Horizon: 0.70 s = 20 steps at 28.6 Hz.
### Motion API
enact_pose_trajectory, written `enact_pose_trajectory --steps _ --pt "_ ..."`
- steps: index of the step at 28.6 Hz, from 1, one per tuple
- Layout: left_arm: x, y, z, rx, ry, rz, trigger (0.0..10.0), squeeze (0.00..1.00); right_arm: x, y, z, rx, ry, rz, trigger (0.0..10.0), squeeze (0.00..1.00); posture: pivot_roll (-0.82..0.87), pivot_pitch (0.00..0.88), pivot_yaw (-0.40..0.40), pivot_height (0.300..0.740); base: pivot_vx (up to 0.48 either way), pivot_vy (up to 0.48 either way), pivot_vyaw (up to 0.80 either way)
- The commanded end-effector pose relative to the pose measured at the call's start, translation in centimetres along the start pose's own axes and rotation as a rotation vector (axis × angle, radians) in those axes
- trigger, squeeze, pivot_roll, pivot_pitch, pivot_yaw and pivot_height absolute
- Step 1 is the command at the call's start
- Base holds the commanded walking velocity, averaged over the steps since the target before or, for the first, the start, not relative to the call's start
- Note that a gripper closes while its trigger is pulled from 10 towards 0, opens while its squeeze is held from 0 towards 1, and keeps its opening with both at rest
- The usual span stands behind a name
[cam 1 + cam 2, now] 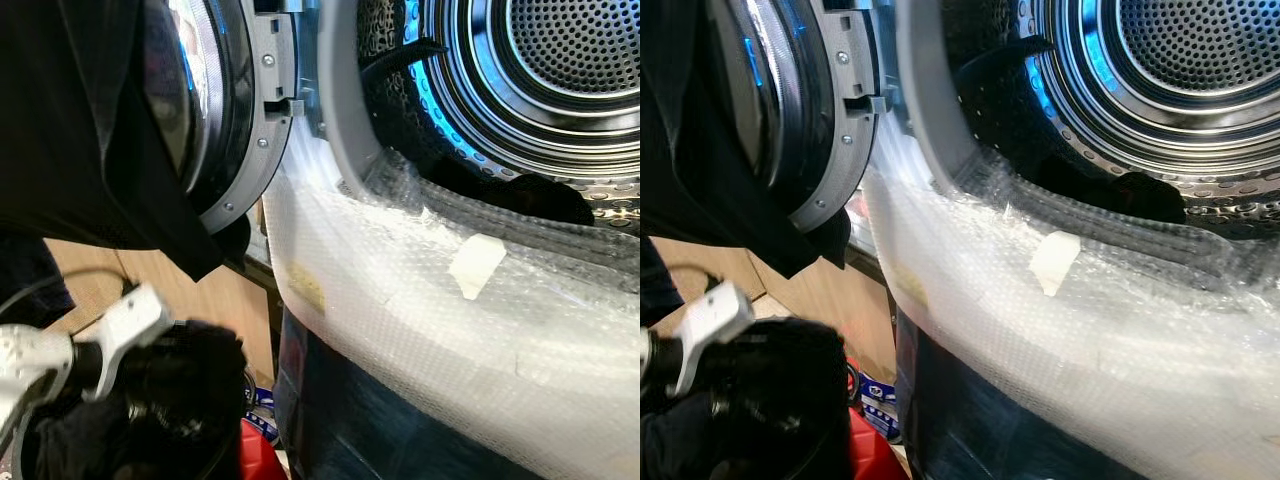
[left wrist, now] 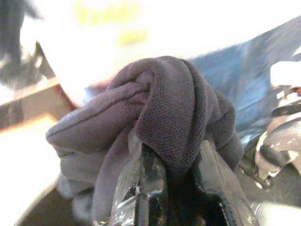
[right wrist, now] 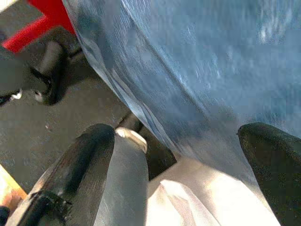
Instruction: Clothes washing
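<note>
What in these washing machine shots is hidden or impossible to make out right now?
- Left pincer: fingertips buried in the dark garment, left wrist view.
- Drum: back cut off by the eye views' top edge.
- Door: glass largely covered by black cloth.
- Right wrist view: blurred blue panel.

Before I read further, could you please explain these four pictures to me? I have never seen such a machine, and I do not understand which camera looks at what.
This is a two-armed robot doing laundry. Two pictures come from cameras in its head, looking down. They show a washing machine with its door open, its steel drum, and bubble wrap covering its front. Some dark clothing lies at the drum's mouth.

The other two come from cameras on its wrists. The left tool, low beside the machine, is shut on a dark garment. The right tool is open and holds nothing; it hangs near the machine's blue-tinted lower front.
</note>
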State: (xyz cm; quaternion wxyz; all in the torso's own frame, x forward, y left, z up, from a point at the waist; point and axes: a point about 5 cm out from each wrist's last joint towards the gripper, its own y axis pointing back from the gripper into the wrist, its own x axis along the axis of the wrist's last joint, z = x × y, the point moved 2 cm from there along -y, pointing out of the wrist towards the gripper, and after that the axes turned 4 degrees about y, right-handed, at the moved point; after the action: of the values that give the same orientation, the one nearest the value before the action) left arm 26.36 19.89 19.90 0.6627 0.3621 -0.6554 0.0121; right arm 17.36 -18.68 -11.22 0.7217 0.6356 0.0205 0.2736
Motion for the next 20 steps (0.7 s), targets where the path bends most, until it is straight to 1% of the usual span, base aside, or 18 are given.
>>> enact_pose_trajectory --steps 1,2,3,4,5,6,7,8,9,12,13,14,16,17,18,19,20 --pt "1.5 -1.1 0.7 -0.070 -0.042 0.047 0.0 0.00 0.6 0.0 0.0 -0.004 -0.019 0.024 10.0 0.00 0.25 0.000 0.028 0.740 0.000 0.000 0.00" --pt "1.5 -1.1 0.7 -0.070 -0.042 0.047 0.0 0.00 0.6 0.0 0.0 -0.004 -0.019 0.024 10.0 0.00 0.25 0.000 0.028 0.740 0.000 0.000 0.00" --pt "3.1 -3.1 1.7 -0.152 -0.071 0.105 0.0 0.00 1.2 0.0 0.0 -0.003 -0.052 0.045 10.0 0.00 0.25 0.000 0.032 0.740 0.000 0.000 0.00" --pt "4.6 -4.8 2.7 -0.226 -0.089 0.156 0.0 0.00 1.4 0.0 0.0 -0.003 -0.059 0.051 10.0 0.00 0.25 0.000 0.033 0.740 0.000 0.000 0.00" --pt "5.3 -5.8 3.2 -0.259 -0.095 0.181 0.0 0.00 1.4 0.0 -0.1 -0.001 -0.055 0.050 10.0 0.00 0.24 0.000 0.036 0.740 0.000 0.000 0.00" --pt "5.6 -6.2 3.3 -0.267 -0.097 0.190 0.0 0.00 1.4 0.0 -0.1 0.000 -0.053 0.050 10.0 0.00 0.23 0.000 0.037 0.740 0.000 0.000 0.00" --pt "5.9 -7.1 4.0 -0.302 -0.111 0.189 0.0 0.00 1.4 0.0 -0.1 0.000 -0.052 0.048 10.0 0.00 0.21 0.000 0.043 0.740 0.000 0.000 0.00" --pt "6.1 -8.2 5.0 -0.352 -0.142 0.173 0.0 0.00 1.3 0.0 -0.2 -0.001 -0.050 0.044 10.0 0.00 0.20 0.000 0.048 0.740 0.000 0.000 0.00" --pt "6.1 -8.6 5.7 -0.380 -0.159 0.163 0.0 0.00 1.2 0.0 -0.2 -0.001 -0.050 0.042 10.0 0.00 0.19 0.000 0.049 0.740 0.000 0.000 0.00" --pt "6.8 -9.3 6.9 -0.438 -0.157 0.191 0.0 0.00 0.7 0.0 -0.2 -0.011 -0.081 0.033 10.0 0.00 0.18 0.000 0.045 0.740 0.000 0.000 0.00" --pt "6.8 -9.3 6.9 -0.438 -0.157 0.191 0.0 0.00 0.7 0.0 -0.2 -0.011 -0.081 0.033 10.0 0.00 0.18 0.000 0.045 0.740 0.000 0.000 0.00" --pt "6.9 -9.6 7.2 -0.450 -0.159 0.188 0.0 0.00 0.1 0.0 -0.1 -0.016 -0.088 0.022 10.0 0.00 0.17 0.000 0.043 0.740 0.000 0.000 0.00" --pt "6.1 -9.8 7.0 -0.429 -0.166 0.144 0.0 0.00 -0.5 0.0 -0.1 -0.020 -0.101 0.006 10.0 0.00 0.17 0.000 0.045 0.740 0.000 0.000 0.00" --pt "5.5 -9.7 7.1 -0.428 -0.151 0.125 0.0 0.00 -0.9 0.0 -0.1 -0.021 -0.106 -0.005 10.0 0.00 0.16 0.000 0.046 0.740 0.000 0.000 0.00" --pt "5.5 -9.7 7.1 -0.428 -0.151 0.125 0.0 0.00 -0.9 0.0 -0.1 -0.021 -0.106 -0.005 10.0 0.00 0.16 0.000 0.046 0.740 0.000 0.000 0.00" --pt "5.1 -9.5 7.3 -0.431 -0.110 0.130 0.0 0.00 -1.1 0.0 -0.1 -0.022 -0.099 -0.007 10.0 0.00 0.16 0.000 0.041 0.740 0.000 0.000 0.00" --pt "4.7 -9.3 7.3 -0.421 -0.098 0.122 0.0 0.00 -1.1 0.0 0.0 -0.023 -0.095 -0.005 10.0 0.00 0.16 0.000 0.041 0.740 0.000 0.000 0.00"
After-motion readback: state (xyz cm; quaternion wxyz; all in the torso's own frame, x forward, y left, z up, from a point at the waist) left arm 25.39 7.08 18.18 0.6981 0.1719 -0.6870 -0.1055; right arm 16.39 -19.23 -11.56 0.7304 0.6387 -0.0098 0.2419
